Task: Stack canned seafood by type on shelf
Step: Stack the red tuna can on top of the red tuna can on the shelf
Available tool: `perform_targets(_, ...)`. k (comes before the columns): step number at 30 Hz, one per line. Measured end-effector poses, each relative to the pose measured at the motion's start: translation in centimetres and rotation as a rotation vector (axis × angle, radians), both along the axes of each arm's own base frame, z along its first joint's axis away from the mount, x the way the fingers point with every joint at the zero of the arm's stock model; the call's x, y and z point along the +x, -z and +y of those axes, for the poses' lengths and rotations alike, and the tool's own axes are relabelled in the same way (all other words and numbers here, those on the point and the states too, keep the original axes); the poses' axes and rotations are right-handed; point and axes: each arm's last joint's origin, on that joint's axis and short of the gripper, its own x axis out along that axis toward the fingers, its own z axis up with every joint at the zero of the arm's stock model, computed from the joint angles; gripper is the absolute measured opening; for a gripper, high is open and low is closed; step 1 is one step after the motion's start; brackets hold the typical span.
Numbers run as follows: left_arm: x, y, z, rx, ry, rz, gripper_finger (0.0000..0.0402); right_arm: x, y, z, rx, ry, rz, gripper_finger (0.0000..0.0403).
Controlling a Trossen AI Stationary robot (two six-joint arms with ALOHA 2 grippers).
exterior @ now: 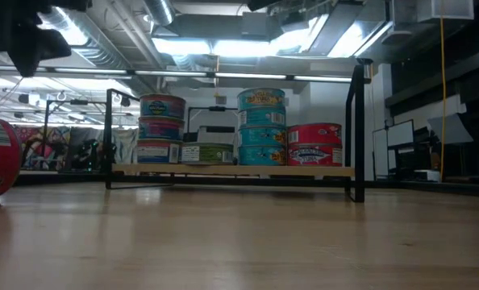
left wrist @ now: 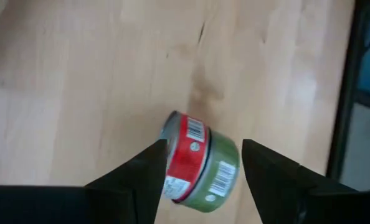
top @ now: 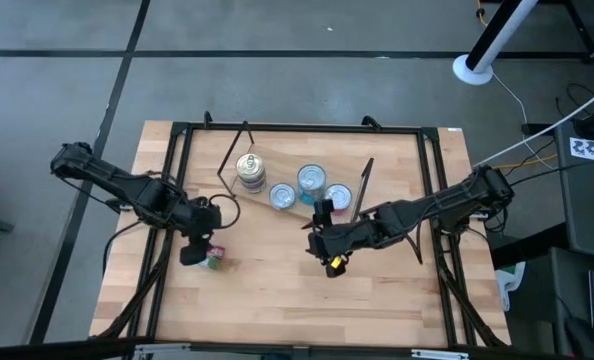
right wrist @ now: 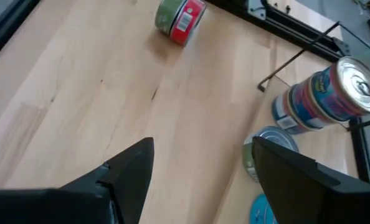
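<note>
Shelf (top: 362,180) sits at back middle of your table (top: 277,290). On it you've got four can piles: tall stack (top: 250,171) at left end, low one (exterior: 206,152) next in low view, tall stack (exterior: 261,126) after that, short stack (exterior: 314,145) at right end. Two loose cans lie on their sides on table, front-left of shelf, well apart from it. Left gripper (top: 192,254) right over those cans; right gripper (top: 329,262) in front of shelf, near its right half.

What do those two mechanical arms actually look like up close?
Both are slim, dark, jointed arms with black cables looping beside them. The left gripper and the right gripper each end in two flat, black, wedge-shaped jaws. The right one shows a small yellow mark near its tip.
</note>
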Motion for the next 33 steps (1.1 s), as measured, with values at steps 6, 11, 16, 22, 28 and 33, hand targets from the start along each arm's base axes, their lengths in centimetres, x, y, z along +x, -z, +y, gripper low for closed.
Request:
perform_targets(6,0.9,1.5,-0.4,0.050,0.061,0.054,0.0219,-0.4,0.3,0.2,0.019,0.022,0.035,0.0271)
perform_targets(11,1.8,2.6,-0.7,0.088,0.109,0.111,0.0221,-0.6,0.5,0.1,0.030,0.045,0.065,0.0271)
perform_targets(16,2.6,3.6,-1.0,0.117,0.149,0.161,0.0221,-0.6,0.5,0.1,0.029,0.046,0.067,0.0271)
perform_targets(22,2.9,4.3,-1.3,0.104,0.181,0.200,0.0221,-0.6,0.5,0.1,0.028,0.046,0.067,0.0271)
perform_targets(28,3.0,4.3,-1.3,0.107,0.195,0.203,0.0221,-0.6,0.5,0.1,0.029,0.045,0.068,0.0271)
perform_targets(33,3.0,4.3,-1.3,0.106,0.194,0.203,0.0221,-0.6,0.6,0.1,0.028,0.045,0.068,0.0271)
